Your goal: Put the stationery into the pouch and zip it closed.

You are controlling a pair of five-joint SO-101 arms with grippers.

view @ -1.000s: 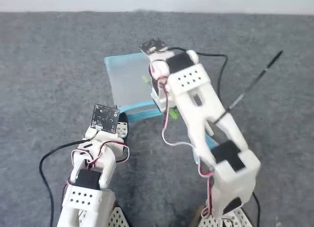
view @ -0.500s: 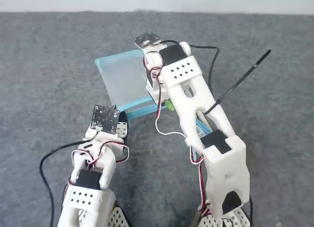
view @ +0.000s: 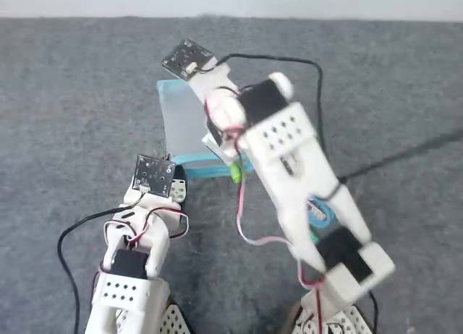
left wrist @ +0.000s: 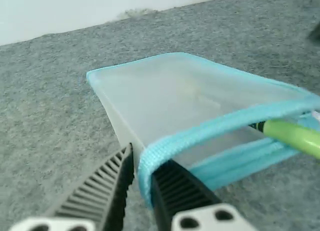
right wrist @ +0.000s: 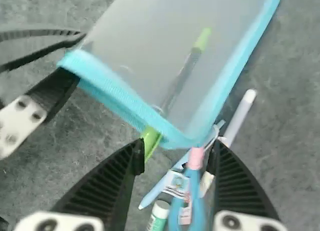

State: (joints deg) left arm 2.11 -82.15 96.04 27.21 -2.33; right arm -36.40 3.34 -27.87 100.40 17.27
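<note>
Swinging leftward in the last second, the right arm has rolled its wrist out over the pouch (right wrist: pixel 140 51), which has shifted a little under it, and the tail of the green pen (right wrist: pixel 150 137) now juts over the near zip edge. From where I stand the right claw (right wrist: pixel 178 145) hangs at the pouch's mouth with its fingers wide apart, gripping nothing. The pen sits just beside one finger, so it looks let go, and I'd say it is only part-way home. Its long axis runs from the mouth toward the closed far end, with the capped end deep behind the translucent wall and the tail pointing back toward the arms' bases. The left claw (left wrist: pixel 144 158) is clamped on the pouch's teal zip edge, holding the upper lip raised above the grey bench (view: pixel 72 95). More pens (right wrist: pixel 192 191) lie on the bench just outside the mouth, not yet packed.
</note>
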